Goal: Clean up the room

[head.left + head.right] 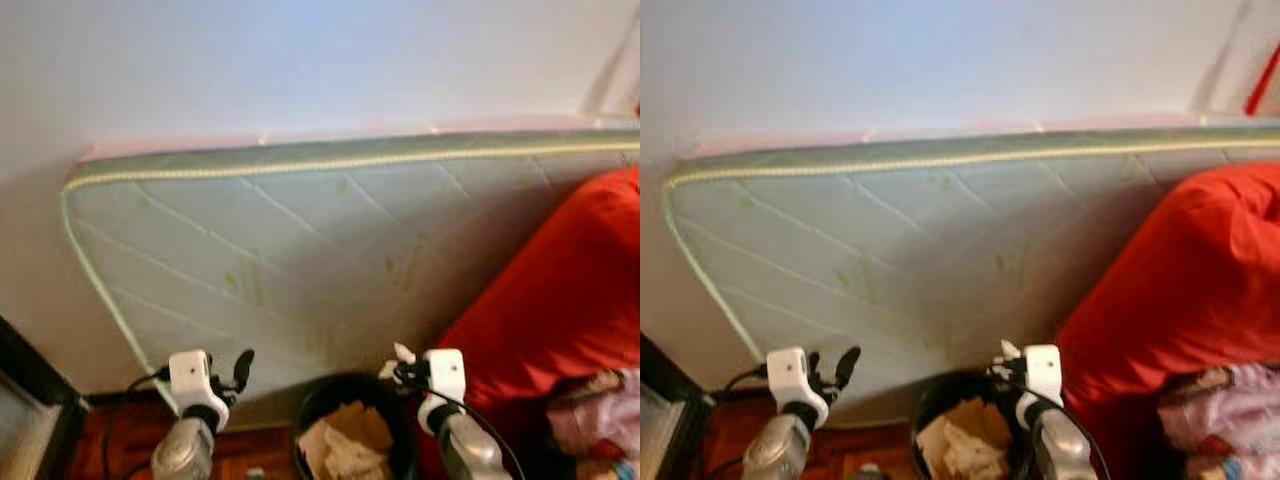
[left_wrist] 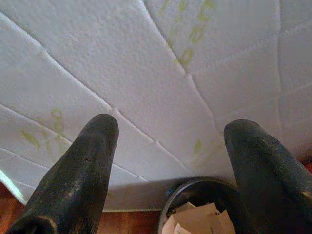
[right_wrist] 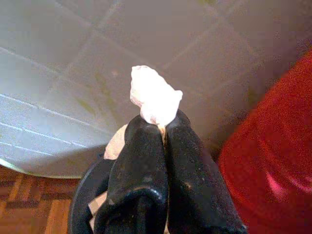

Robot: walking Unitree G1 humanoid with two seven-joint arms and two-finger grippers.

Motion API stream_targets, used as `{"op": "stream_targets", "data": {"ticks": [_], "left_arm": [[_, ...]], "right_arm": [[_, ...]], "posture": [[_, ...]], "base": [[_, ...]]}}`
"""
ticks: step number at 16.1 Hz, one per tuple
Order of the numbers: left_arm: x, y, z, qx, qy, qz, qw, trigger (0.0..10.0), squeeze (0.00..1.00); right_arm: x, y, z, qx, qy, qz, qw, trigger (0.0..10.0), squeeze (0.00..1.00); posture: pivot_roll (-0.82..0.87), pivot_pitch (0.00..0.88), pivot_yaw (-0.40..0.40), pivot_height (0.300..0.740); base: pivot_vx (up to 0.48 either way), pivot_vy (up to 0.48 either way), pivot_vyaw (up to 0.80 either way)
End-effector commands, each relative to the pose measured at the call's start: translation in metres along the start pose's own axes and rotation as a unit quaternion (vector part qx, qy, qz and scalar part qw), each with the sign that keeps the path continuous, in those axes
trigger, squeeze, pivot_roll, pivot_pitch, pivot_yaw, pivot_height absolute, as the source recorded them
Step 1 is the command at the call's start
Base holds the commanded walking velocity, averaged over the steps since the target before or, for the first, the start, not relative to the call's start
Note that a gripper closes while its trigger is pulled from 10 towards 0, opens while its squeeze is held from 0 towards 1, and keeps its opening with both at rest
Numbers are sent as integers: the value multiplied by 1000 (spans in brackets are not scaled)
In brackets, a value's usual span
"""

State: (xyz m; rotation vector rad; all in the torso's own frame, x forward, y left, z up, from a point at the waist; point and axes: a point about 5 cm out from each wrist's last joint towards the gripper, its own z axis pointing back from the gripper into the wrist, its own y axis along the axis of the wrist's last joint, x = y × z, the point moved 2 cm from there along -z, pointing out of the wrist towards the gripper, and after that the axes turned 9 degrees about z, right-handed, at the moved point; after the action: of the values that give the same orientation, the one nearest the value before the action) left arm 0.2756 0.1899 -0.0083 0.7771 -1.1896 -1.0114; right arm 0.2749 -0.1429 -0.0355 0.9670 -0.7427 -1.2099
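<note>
In the left eye view, the right pincer (image 1: 400,368) hangs just above the rim of a round black bin (image 1: 312,400) on the wood floor (image 1: 110,440). It holds a small white wad of paper (image 1: 403,353). The bin already has crumpled tan paper (image 1: 345,435) in it. So the step in hand looks like dropping trash in the bin. Behind the bin, a pale green mattress (image 1: 300,240) leans on the wall, with stitched lines in a diamond pattern and a cord edge. A big soft red cloth heap (image 1: 570,290) lies to the right, touching the mattress. The left pincer (image 1: 240,368) is up near the mattress and holds nothing.

The right eye view shows the same scene, with some pink and white cloth (image 1: 1215,415) low on the right. It is blurry, so I cannot tell what it is.

In the left wrist view, the 2 black fingers (image 2: 83,165) are spread wide apart with only the bumpy mattress between them. The bin sits below.

In the right wrist view, the 2 fingers are pressed tight on the white wad, which looks soft and crinkled like tissue. The bin is right under it.

Next, I think the right pincer should let go over the middle of the bin, so that the light wad falls inside.
</note>
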Motion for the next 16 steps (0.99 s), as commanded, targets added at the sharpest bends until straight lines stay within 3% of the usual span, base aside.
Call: {"op": "stream_targets", "data": {"ticks": [1,5,16], "left_arm": [[3,2,-3,1,-2,7,1000,10000,0],[3,2,-3,0,-1,6,1000,10000,0],[1,3,-4,0,4,0,1000,10000,0]], "right_arm": [[2,-1,0,-5,-1,2,1000,10000,0],[1,-6,1,-26,2,6,1000,10000,0],[4,-12,2,-44,-20,9,999,10000,0]], "posture": [[53,0,-34,670],[53,0,-35,650],[52,0,-32,650]], "base": [[0,0,0],[0,0,0],[0,0,0]]}}
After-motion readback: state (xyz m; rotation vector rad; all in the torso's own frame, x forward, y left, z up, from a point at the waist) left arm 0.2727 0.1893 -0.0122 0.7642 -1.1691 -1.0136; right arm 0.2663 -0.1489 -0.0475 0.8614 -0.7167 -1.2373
